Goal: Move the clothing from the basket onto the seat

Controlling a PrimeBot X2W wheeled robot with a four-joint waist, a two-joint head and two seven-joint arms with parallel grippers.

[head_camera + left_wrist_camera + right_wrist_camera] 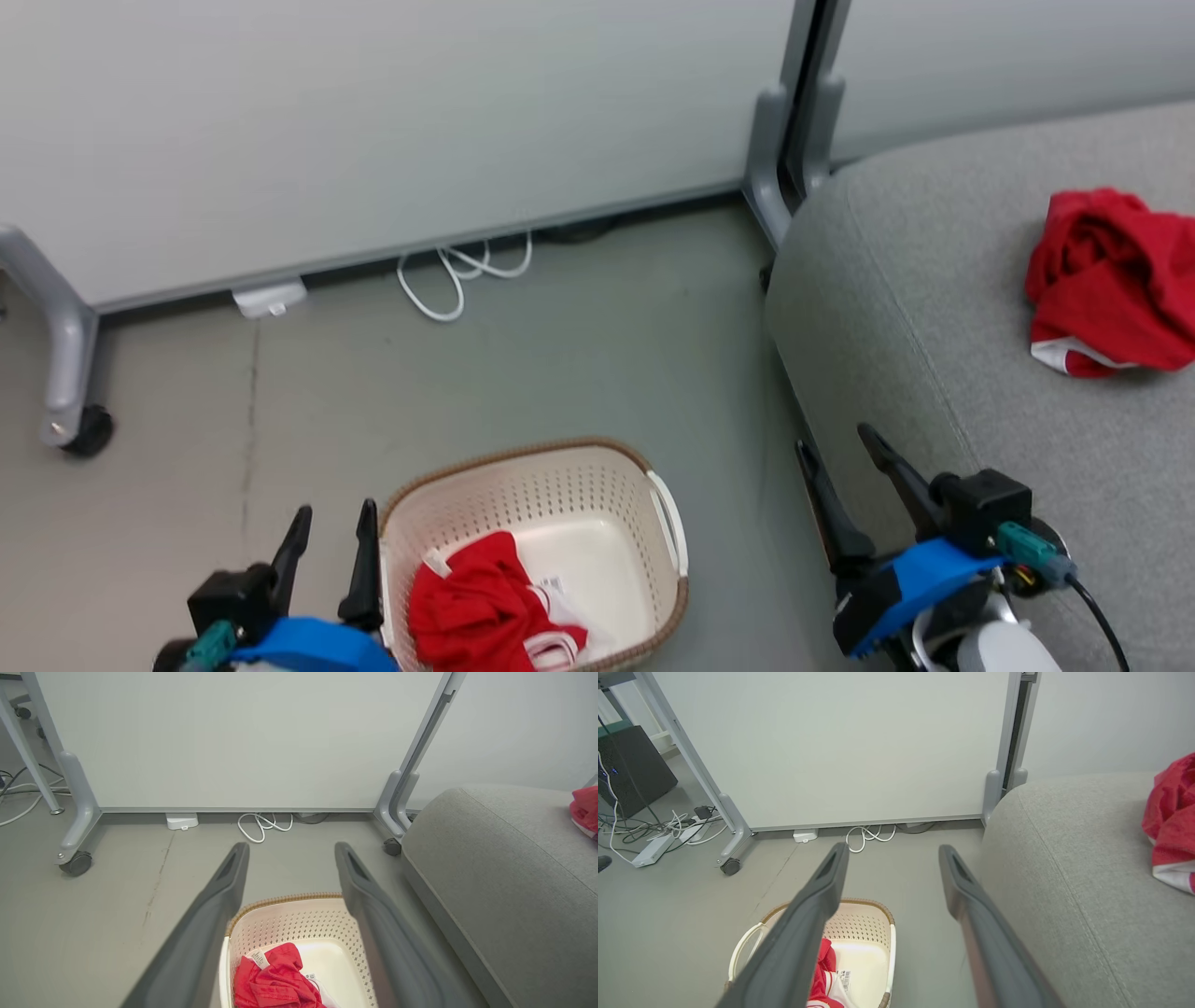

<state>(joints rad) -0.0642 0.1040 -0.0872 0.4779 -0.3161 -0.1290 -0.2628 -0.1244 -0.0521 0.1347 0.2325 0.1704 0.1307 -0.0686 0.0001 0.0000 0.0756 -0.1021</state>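
Observation:
The cream basket [597, 485] [299, 919] [868, 926] with a brown rim stands on the floor, and red clothing [481, 607] [275, 980] [824, 975] with white trim lies crumpled in its left half. Another red garment [1111, 280] [584, 809] [1171, 816] lies on the grey seat [934, 280] [504, 868] [1073, 858] at the right. My left gripper [334, 527] [289, 851] hangs open just left of the basket's rim, empty. Over the seat's front edge, to the right of the basket, my right gripper [836, 443] [893, 851] is open and holds nothing.
A white partition panel [392, 121] on grey legs with castors [89, 429] closes off the back. A coiled white cable [462, 266] and a small white box [269, 299] lie at its foot. More cables and a power strip [654, 849] lie far left in the right wrist view.

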